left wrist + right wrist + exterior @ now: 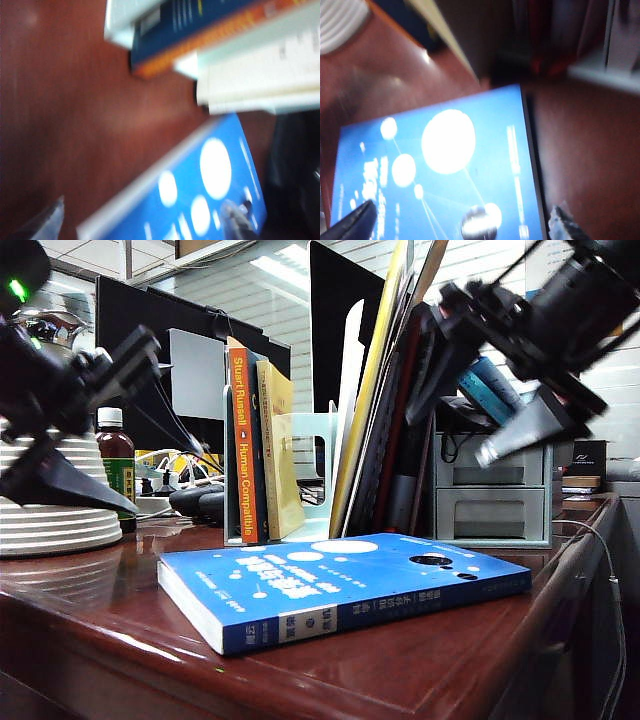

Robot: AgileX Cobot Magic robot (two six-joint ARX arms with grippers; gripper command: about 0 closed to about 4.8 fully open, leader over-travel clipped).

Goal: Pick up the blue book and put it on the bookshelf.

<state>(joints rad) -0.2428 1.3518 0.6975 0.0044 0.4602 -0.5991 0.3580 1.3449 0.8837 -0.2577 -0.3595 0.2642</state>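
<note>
Blue book (340,585): laid flat on the desk (90,610), cover up, at 6 o'clock from the bookshelf (330,455).
Bookshelf: upright books are held, the orange-spined book (243,445) among them.
Left tool (145,220): raised at 9 o'clock of the exterior view, fingers spread wide, nothing gripped.
Right tool (462,222): raised at 2 o'clock, fingers spread wide, nothing gripped.

We're looking at a glossy dark reddish wooden desk (420,660), and the blue book (340,585) is lying flat on it near the front edge, cover up. Further back the bookshelf (315,455) is standing on the desk with its drawer unit (492,502) joined on the right. Off to the left we're seeing a white ribbed vessel (55,515) and a brown bottle (117,475) sitting on the wood.
</note>
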